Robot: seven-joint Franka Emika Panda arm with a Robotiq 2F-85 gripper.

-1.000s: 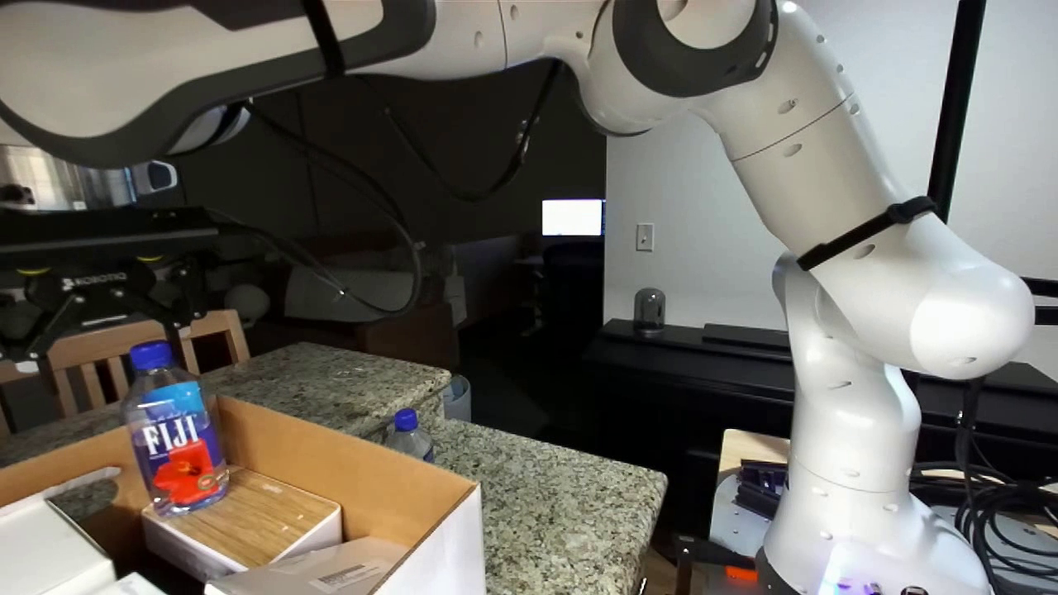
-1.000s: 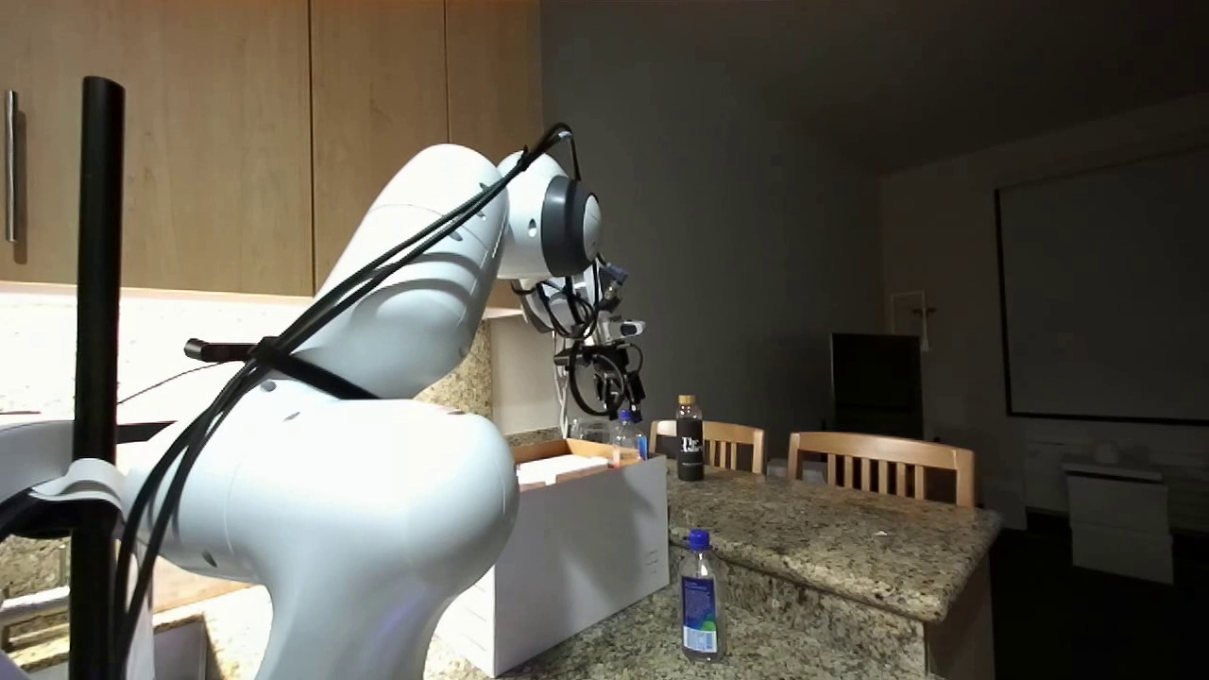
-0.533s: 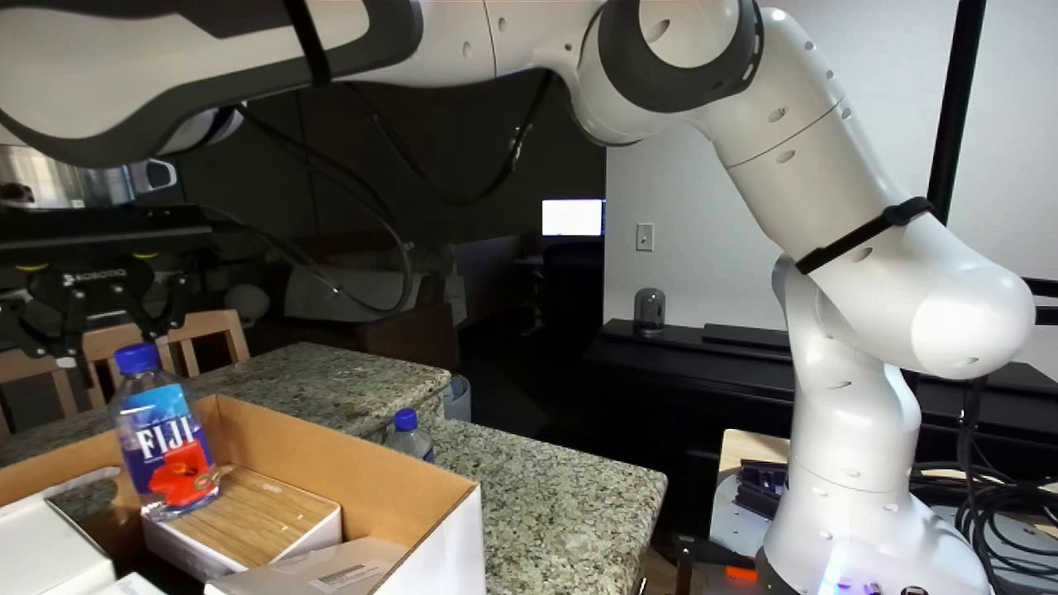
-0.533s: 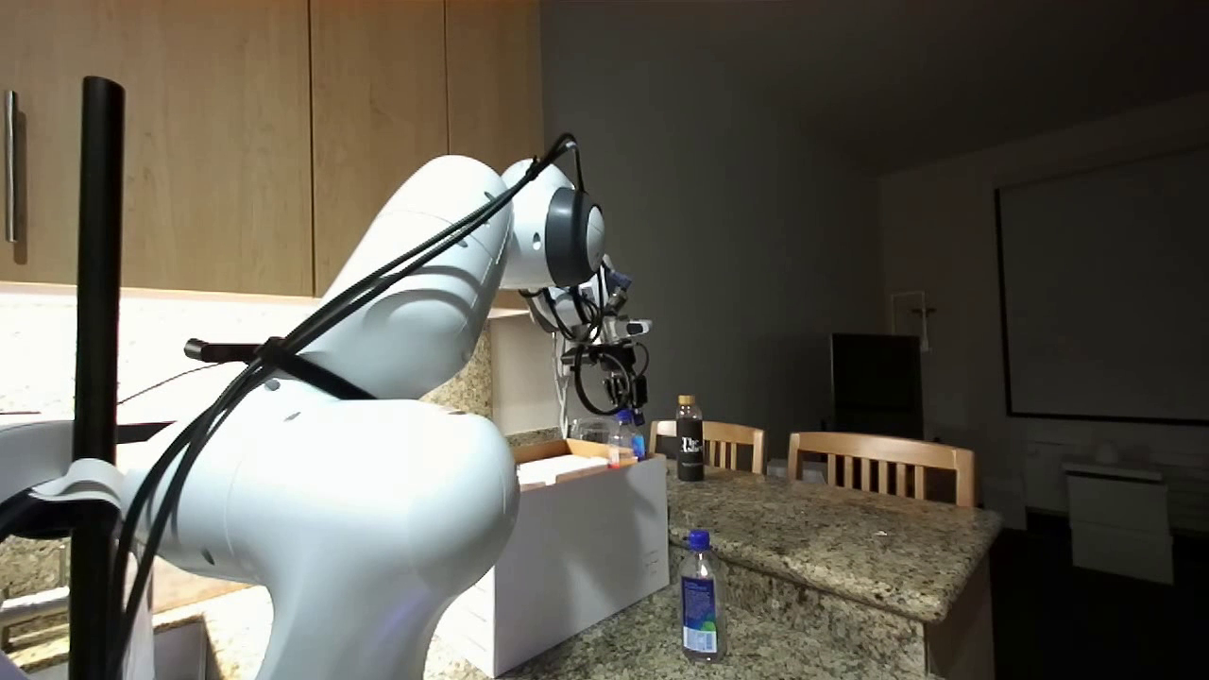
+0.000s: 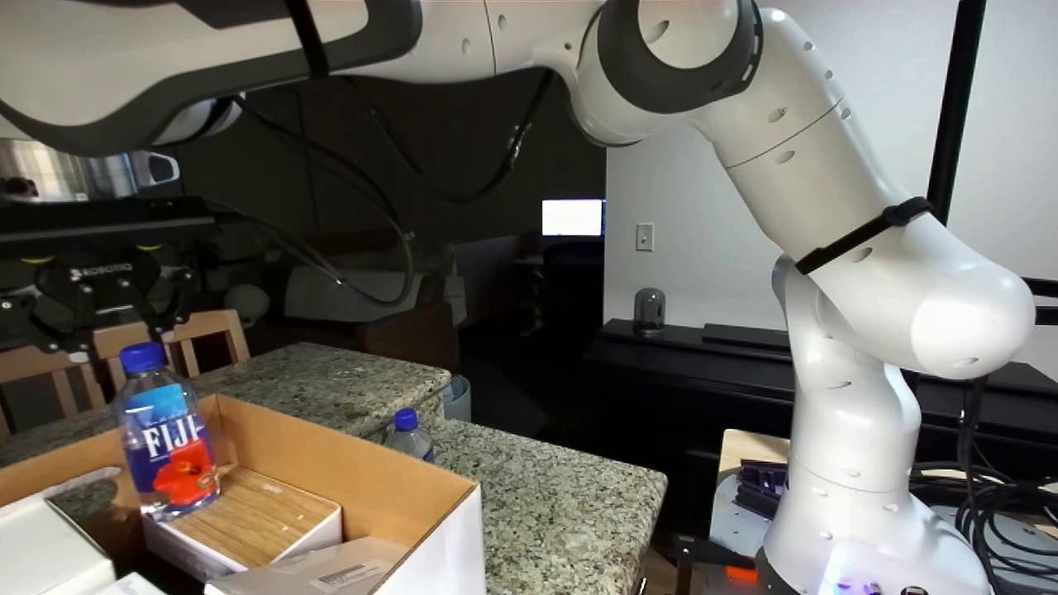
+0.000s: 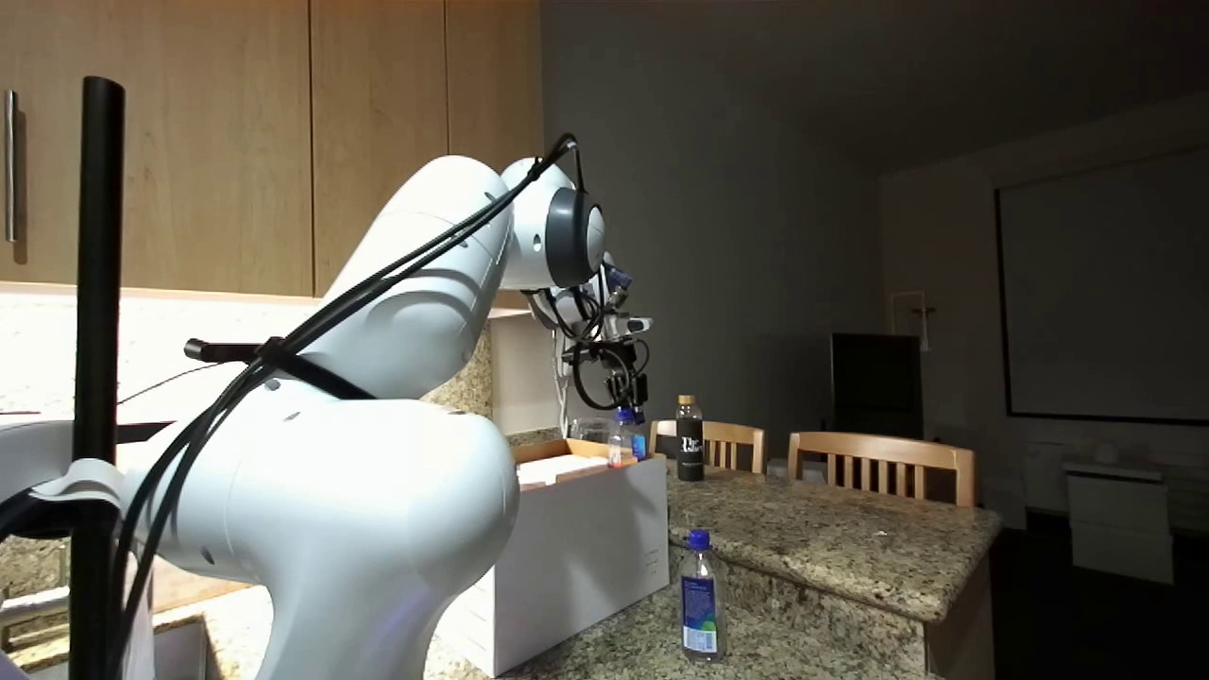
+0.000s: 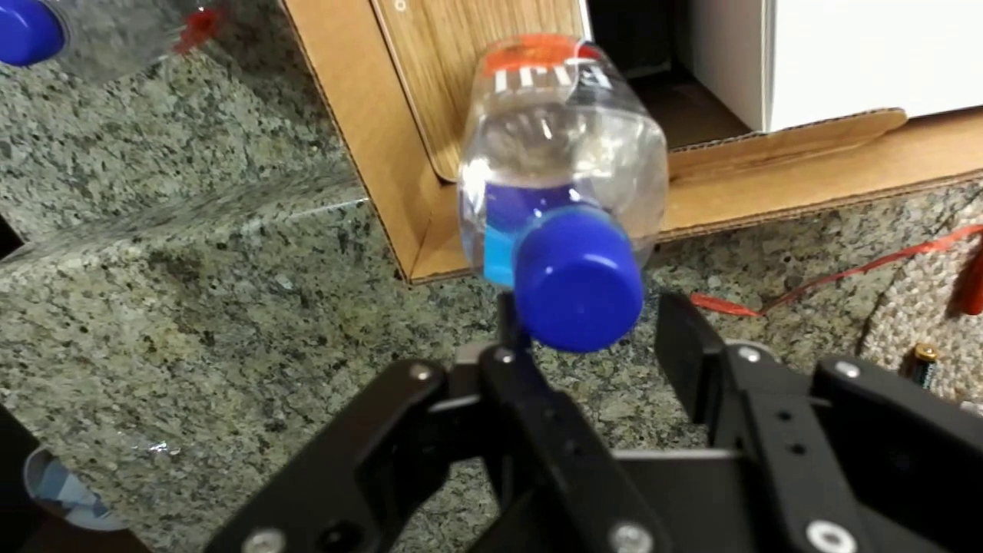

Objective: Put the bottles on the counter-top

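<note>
A clear bottle [image 5: 169, 450] with a blue cap and FIJI label leans slightly inside the cardboard box, its base at a wood-topped carton [image 5: 260, 508]. In the wrist view my gripper [image 7: 591, 313] is part-way open at its cap. The left finger [image 7: 508, 316] lies against or just behind the cap, partly covered by it; granite shows between the cap and the right finger [image 7: 683, 353]. Another bottle [image 6: 699, 604] stands upright on the lower counter-top [image 6: 614, 652], outside the box. The granite counter-top [image 5: 570, 496] also has a higher level [image 6: 831, 519].
The box's near cardboard wall [image 5: 331, 454] rises beside the bottle. White cartons [image 7: 868, 61] fill other parts of the box. A dark bottle with a tan lid [image 6: 689, 444] stands on the raised level. Red cord [image 7: 845, 270] lies by the box in the wrist view.
The jaws have come much closer together around the cap. In an exterior view the bottle has shifted a little left and leans more. The gripper has moved slightly, at the same height.
</note>
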